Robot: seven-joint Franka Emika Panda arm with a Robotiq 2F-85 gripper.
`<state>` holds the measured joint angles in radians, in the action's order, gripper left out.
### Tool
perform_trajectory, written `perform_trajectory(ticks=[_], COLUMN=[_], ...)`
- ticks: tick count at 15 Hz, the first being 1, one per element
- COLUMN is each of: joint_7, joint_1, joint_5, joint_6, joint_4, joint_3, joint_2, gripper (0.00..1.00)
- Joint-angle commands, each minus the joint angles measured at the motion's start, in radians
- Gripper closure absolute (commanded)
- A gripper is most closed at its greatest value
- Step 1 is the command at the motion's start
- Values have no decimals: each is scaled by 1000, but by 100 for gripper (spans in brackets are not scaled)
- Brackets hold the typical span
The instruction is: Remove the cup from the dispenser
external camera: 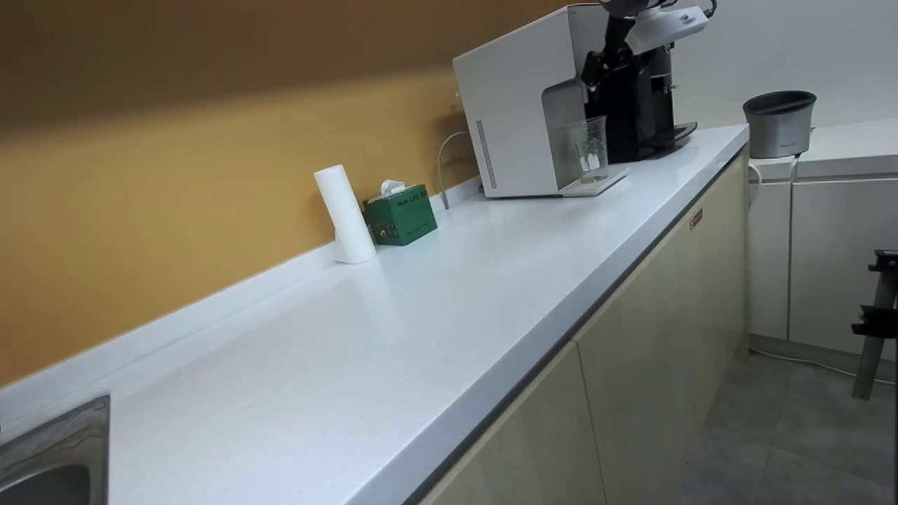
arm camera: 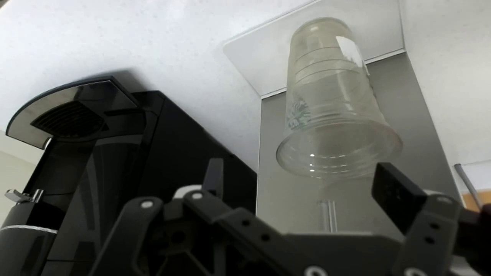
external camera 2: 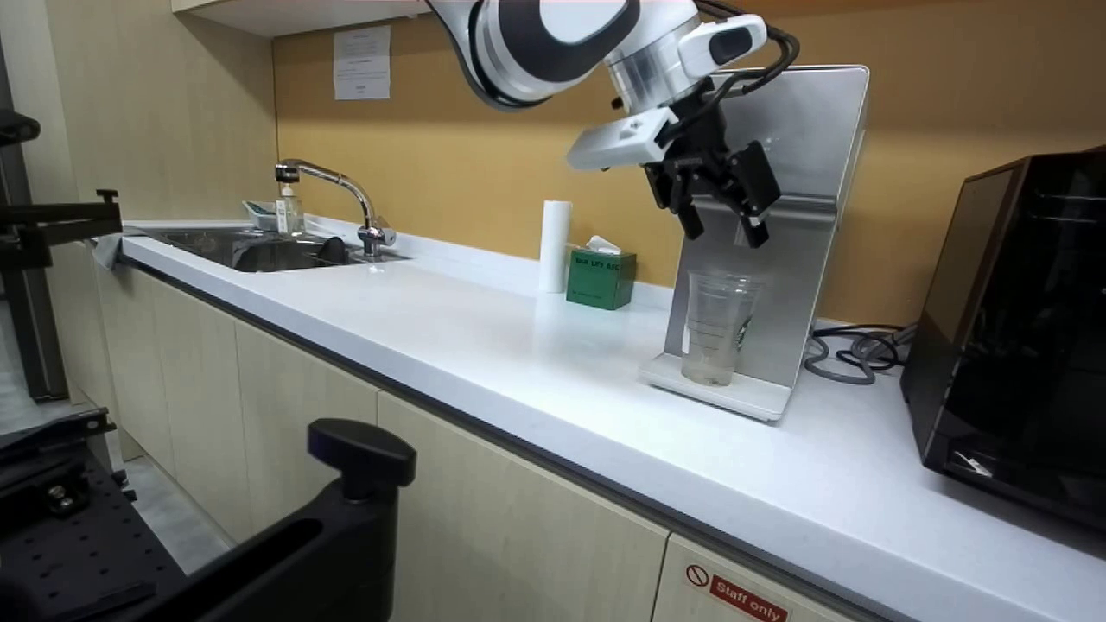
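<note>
One clear cup [external camera 2: 719, 332] stands below the gripper [external camera 2: 724, 226]

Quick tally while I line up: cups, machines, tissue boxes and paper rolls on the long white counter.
Clear tapered plastic cup: 1
Machines: 2 (white boxy dispenser, glossy black boxy machine)
Green rectangular cardboard tissue box: 1
White cylindrical paper roll: 1
Total: 5

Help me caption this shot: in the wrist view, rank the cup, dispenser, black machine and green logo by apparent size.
Largest to smallest:
1. Dispenser and black machine: too close to rank; the gripper hides parts of both.
2. Cup
3. Green logo
</note>
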<state>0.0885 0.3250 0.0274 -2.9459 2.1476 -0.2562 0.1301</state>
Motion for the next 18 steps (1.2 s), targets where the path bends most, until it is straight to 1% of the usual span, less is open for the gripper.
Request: perform_trajectory(ticks=[1, 8, 13, 18], joint_7=[16, 52, 49, 35], joint_1=[14, 20, 15, 5], joint_5=[31, 75, 63, 40], joint_6=[-33, -53, -60, -77], joint_4=[-16, -32, -45, -67], joint_3=[7, 24, 28, 14], joint_2=[31, 75, 99, 130], gripper=[0, 0, 0, 0])
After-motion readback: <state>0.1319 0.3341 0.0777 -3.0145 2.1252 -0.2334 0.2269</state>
